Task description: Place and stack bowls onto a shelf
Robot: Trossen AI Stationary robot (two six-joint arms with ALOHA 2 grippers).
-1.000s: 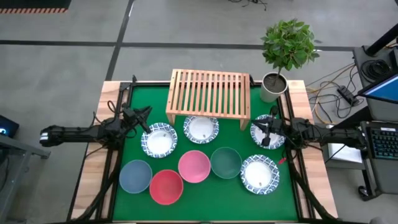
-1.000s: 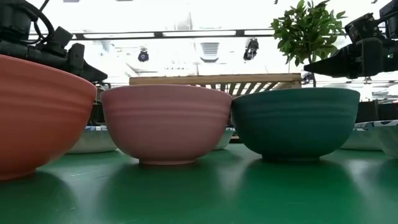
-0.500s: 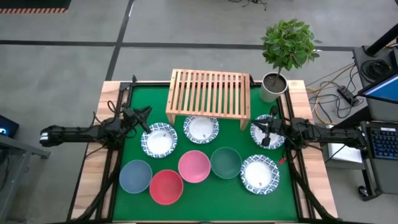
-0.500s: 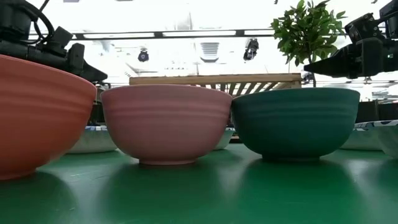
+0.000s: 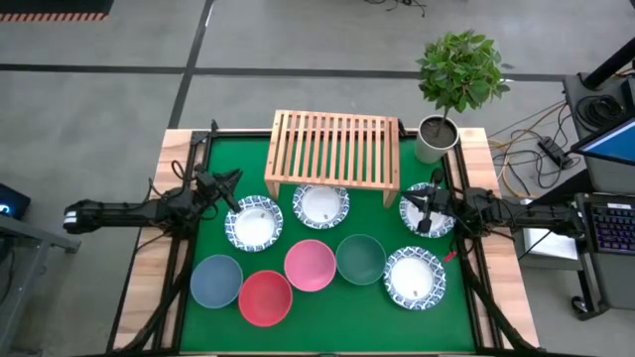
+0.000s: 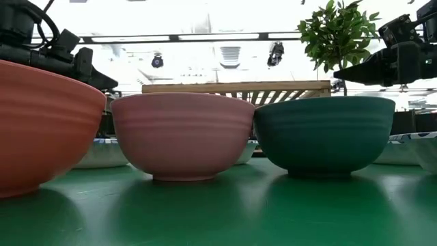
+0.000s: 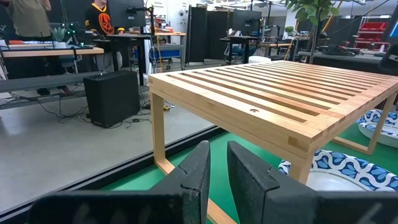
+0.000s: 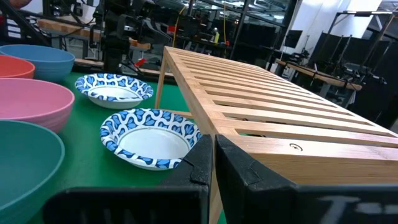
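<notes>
Nearest the front edge sit the plain red round bowl and the blue-grey round bowl, both well forward of the left gripper. In the low view the red one is cut off at the frame's side, and the blue-grey one cannot be made out there at all. Next come the pink round bowl and the dark green round bowl, side by side between the two grippers; they fill the low view and hide most of what lies behind.

Only the high view shows the full count: one shallow white bowl with a blue patterned rim forward of the right gripper, a second patterned shallow bowl just beside the left gripper, a third patterned shallow bowl between the grippers, and a fourth patterned bowl largely hidden under the right gripper.

The left wrist view shows that gripper's fingers nearly closed, a thin gap, nothing held. In the right wrist view the fingers are pressed together, empty.

Farthest, beyond both grippers, the low light-wood slatted shelf carries no bowls. Past it stands a small potted green tree, off the right gripper's far side.
</notes>
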